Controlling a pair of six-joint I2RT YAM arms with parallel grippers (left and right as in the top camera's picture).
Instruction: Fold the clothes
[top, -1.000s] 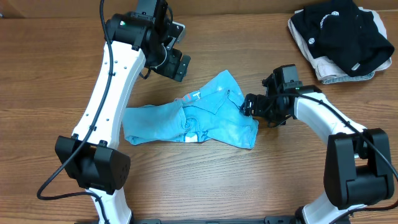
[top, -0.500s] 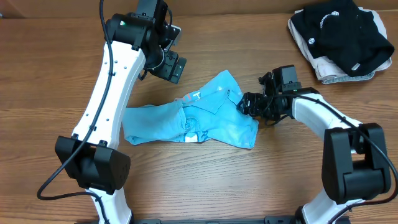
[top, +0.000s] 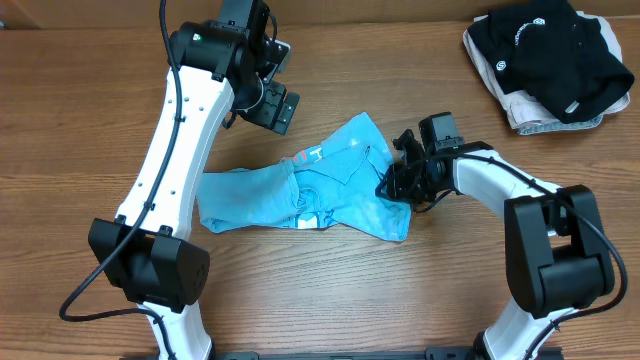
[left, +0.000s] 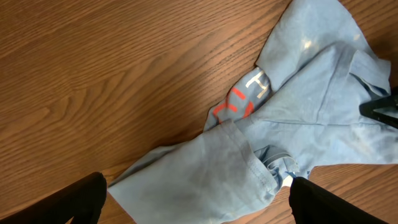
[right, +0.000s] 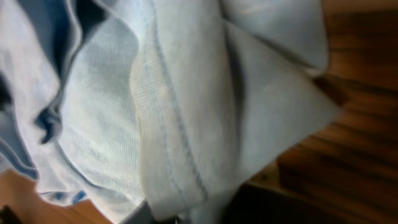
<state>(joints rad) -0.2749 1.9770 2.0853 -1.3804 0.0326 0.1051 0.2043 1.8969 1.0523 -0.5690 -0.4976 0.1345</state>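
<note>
The sky-blue T-shirt (top: 330, 190) lies crumpled near the middle of the tabletop (top: 400, 290). Its long axis runs from left to right, roughly in line with the near edge, and one flap pokes up toward the far edge. It is bunched and twisted rather than spread flat, so I'd say the folding proper has not begun.

The right hand (top: 392, 182) is down at the shirt's right-hand end, touching the cloth. The right wrist camera is filled with pale fabric. A stitched hem (right: 177, 143) runs down into the bottom of that view and gathers between the dark fingertips, so the hand looks pressed together on the hem. The grip is tucked at the very edge of the picture, so I say that with some caution.

The left hand (top: 272, 105) hangs above the bare wood toward the far left, clear of the shirt, with its fingers (left: 81, 198) spread wide. The shirt's left end lies toward the near edge from it, so that arm would have to come down and back to take the other end.

From above you get the whole layout, including how near each arm is to its own end of the shirt. The left wrist camera adds the orange-red letters (left: 233, 106) in a crease and a rolled sleeve cuff (left: 273, 163), neither of which reads clearly from overhead.

A black garment (top: 545, 50) sits on a pale one at the far right corner, well apart.
</note>
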